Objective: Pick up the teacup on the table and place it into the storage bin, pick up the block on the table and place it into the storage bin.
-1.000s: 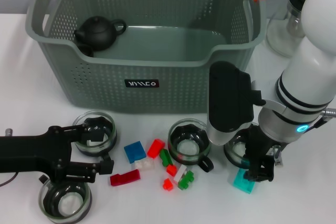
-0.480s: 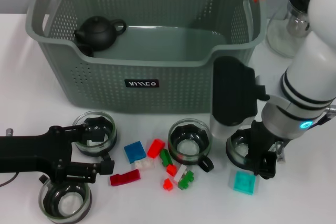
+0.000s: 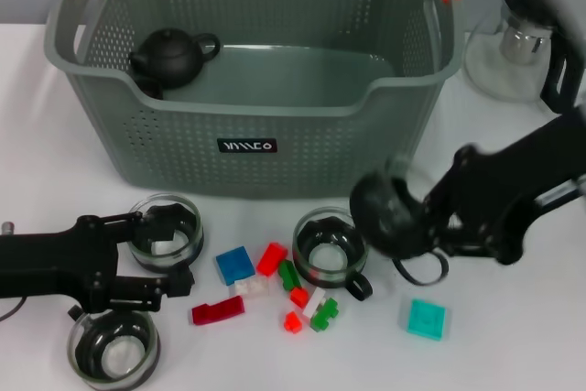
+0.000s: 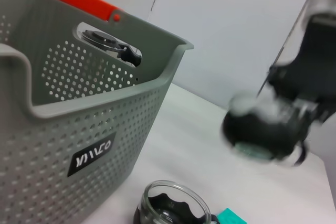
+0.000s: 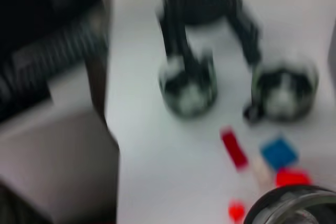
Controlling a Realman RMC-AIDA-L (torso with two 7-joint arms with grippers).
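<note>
In the head view we see the storage bin (image 3: 252,89) standing at the back of the white tabletop (image 3: 55,162), with a black teapot (image 3: 169,55) inside it at its left end. In front of the bin our right gripper (image 3: 403,222) shows as a dark motion-blurred mass above the tabletop; it appears to have its fingers closed on a teacup (image 3: 389,212), lifted just in front of the bin's right front corner, though the blur leaves this unsure. Below it a teal block (image 3: 426,319) lies flat on the tabletop, apart from the gripper. Our left gripper (image 3: 165,258) hovers above the tabletop at the left, its fingers spread wide with a glass teacup (image 3: 166,233) on the tabletop below them. Another teacup (image 3: 330,254) stands in the middle, a 3rd (image 3: 113,347) at the near left, and small red, blue, green and white blocks (image 3: 275,286) lie scattered between them. A glass pitcher (image 3: 513,38) stands at the far right. In the left wrist view we see the bin's wall (image 4: 79,129), a teacup (image 4: 170,205) on the tabletop, and the blurred right gripper (image 4: 268,129) aloft. In the right wrist view, 2 teacups (image 5: 236,85) and coloured blocks (image 5: 262,156) show below, all blurred.
</note>
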